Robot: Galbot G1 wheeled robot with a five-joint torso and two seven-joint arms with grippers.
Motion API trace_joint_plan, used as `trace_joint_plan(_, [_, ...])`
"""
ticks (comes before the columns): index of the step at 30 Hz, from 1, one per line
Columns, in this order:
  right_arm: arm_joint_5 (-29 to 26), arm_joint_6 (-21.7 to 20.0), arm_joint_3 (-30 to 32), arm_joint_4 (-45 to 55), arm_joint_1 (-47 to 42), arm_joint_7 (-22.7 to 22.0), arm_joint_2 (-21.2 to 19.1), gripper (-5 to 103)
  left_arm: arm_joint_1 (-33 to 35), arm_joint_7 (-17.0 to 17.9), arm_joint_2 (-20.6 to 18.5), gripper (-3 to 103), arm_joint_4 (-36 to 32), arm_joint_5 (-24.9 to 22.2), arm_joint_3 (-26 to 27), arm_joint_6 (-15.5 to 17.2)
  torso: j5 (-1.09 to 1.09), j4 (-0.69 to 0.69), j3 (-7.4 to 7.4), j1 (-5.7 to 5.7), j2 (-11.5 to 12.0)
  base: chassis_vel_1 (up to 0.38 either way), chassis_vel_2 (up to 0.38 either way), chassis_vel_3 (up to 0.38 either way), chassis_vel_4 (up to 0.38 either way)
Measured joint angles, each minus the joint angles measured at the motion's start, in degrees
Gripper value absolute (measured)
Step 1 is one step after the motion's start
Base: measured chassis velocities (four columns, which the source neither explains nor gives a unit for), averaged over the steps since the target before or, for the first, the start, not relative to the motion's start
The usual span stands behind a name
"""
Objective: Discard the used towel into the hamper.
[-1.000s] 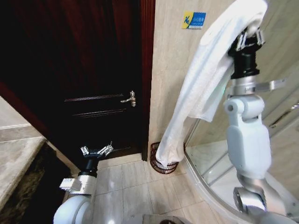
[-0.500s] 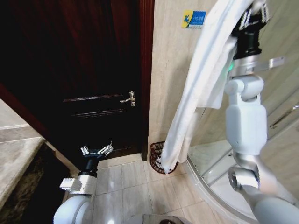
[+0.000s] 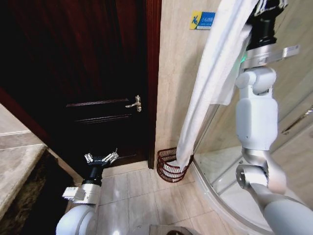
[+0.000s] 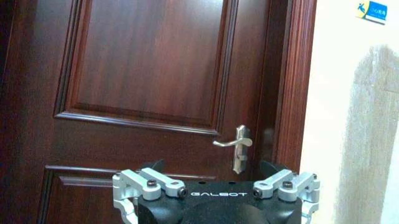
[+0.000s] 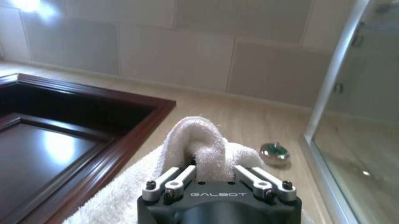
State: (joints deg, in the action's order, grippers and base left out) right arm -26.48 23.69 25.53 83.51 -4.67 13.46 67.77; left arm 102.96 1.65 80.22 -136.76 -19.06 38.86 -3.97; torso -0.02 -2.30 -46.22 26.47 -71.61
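A long white towel [image 3: 210, 83] hangs from my raised right gripper [image 3: 270, 5] at the top right of the head view. Its lower end dangles just over the rim of the hamper [image 3: 168, 166], a small round dark reddish-brown wire basket on the floor by the wall. In the right wrist view the towel [image 5: 196, 144] bunches up between the fingers of my right gripper [image 5: 212, 175], which is shut on it. My left gripper [image 3: 101, 158] is parked low in front of the door, open; in its own view the left gripper [image 4: 215, 186] holds nothing.
A dark wooden door [image 3: 88, 83] with a metal handle [image 3: 135, 104] stands left of the hamper. A curved glass shower enclosure [image 3: 230, 191] lies to the right. A tiled wall with a blue-yellow sign [image 3: 202, 20] is behind. A stone counter edge [image 3: 14, 171] is at far left.
My right arm has lifted the towel higher; its lower end, first hanging in front of the hamper, has come up and now hangs over the hamper's rim. The left arm has not moved.
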Motion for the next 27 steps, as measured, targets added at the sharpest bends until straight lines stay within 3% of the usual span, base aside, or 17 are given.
trace_joint_plan(9, [0.3, 0.8, 0.3, -0.2, -7.0, 0.0, 1.4, 13, 0.0, 0.0, 0.0, 100, 0.0, 0.0, 0.0, 0.0, 0.02, 0.01, 0.0, 0.0, 0.0, 0.0, 0.0, 0.0, 0.0])
trace_joint_plan(27, [3.4, 7.3, 2.1, -7.5, -20.7, 0.7, 5.2, 13, 0.0, 0.0, 0.0, 100, 0.0, 0.0, 0.0, 0.0, 0.01, 0.0, 0.0, 0.0, 0.0, 0.0, 0.0, 0.0, 0.0])
